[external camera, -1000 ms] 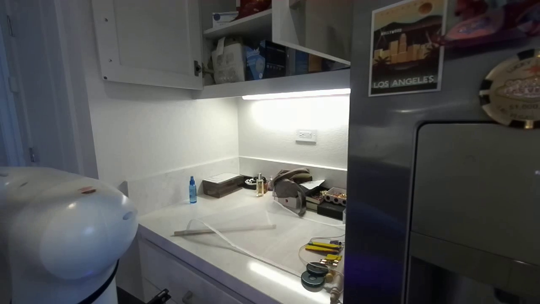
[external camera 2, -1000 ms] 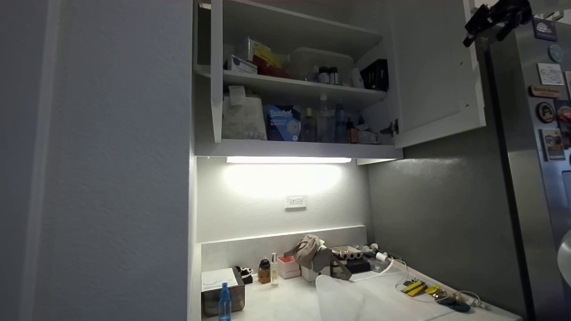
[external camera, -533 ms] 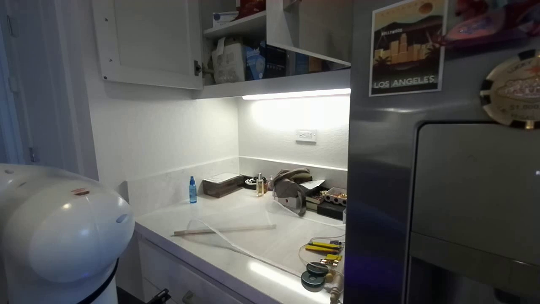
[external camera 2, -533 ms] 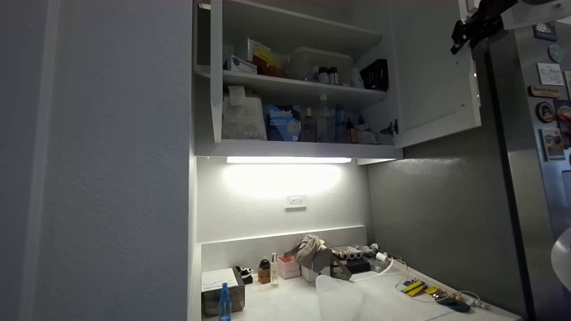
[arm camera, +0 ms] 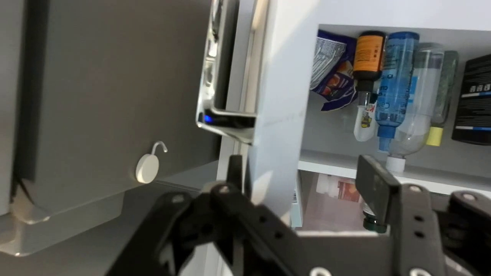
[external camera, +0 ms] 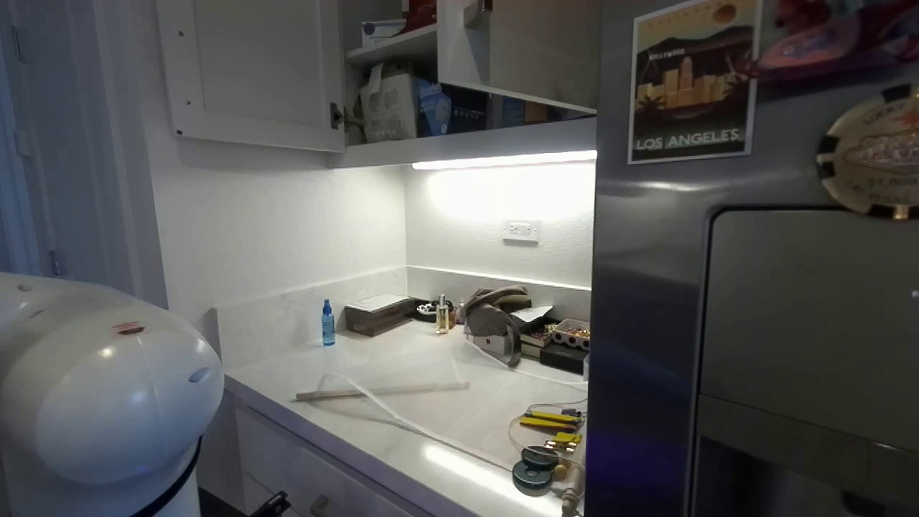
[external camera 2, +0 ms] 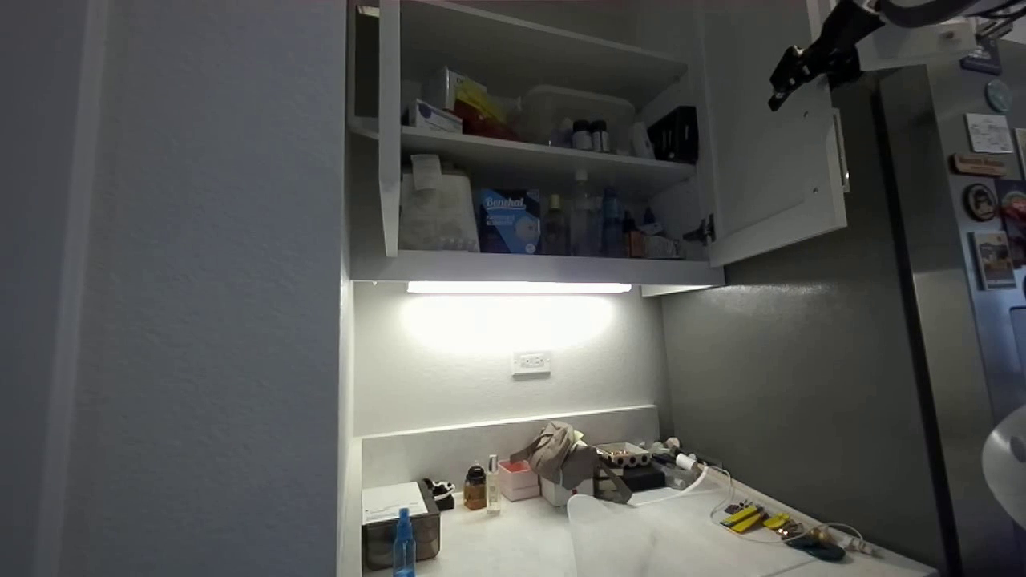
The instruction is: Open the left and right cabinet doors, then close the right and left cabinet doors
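At 2 o'clock in an exterior view, the right cabinet door (external camera 2: 769,164) stands partly open, free room between its edge and the open left cabinet door (external camera 2: 389,136) at 11. My gripper (arm camera: 302,174) has its fingers spread, the right door's edge between them, contact unclear; seen from outside, it slants toward 8.
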Controlling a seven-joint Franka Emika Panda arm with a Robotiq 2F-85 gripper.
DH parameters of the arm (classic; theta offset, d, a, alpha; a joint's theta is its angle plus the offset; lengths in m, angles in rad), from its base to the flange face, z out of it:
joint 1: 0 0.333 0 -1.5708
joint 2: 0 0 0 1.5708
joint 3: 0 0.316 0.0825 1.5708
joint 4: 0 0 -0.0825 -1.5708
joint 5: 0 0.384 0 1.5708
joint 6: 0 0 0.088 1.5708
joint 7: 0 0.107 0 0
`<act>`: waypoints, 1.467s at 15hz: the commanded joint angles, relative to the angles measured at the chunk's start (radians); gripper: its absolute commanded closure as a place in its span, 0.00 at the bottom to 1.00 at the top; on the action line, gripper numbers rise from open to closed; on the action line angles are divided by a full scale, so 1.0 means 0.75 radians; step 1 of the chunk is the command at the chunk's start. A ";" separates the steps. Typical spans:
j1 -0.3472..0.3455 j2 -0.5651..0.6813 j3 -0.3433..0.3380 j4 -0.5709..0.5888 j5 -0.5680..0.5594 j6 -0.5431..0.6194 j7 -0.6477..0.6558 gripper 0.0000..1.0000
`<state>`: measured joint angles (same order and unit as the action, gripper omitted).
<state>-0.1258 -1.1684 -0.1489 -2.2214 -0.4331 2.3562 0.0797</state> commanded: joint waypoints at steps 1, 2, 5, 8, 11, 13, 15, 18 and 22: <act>-0.042 0.074 0.044 0.006 0.086 0.096 0.006 0.00; -0.039 0.089 0.056 0.008 0.106 0.114 0.007 0.00; -0.029 0.128 0.103 0.012 0.166 0.170 0.016 0.00; -0.021 0.172 0.156 0.016 0.224 0.221 0.027 0.00; -0.007 0.218 0.202 0.018 0.293 0.277 0.047 0.00; 0.006 0.262 0.225 0.030 0.352 0.313 0.067 0.00; 0.051 0.308 0.233 0.044 0.438 0.341 0.086 0.00; 0.166 0.395 0.210 0.102 0.605 0.358 0.082 0.00; 0.286 0.456 0.182 0.180 0.758 0.337 0.055 0.00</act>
<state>0.0359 -0.8763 0.0012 -2.1557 0.0742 2.6120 0.1254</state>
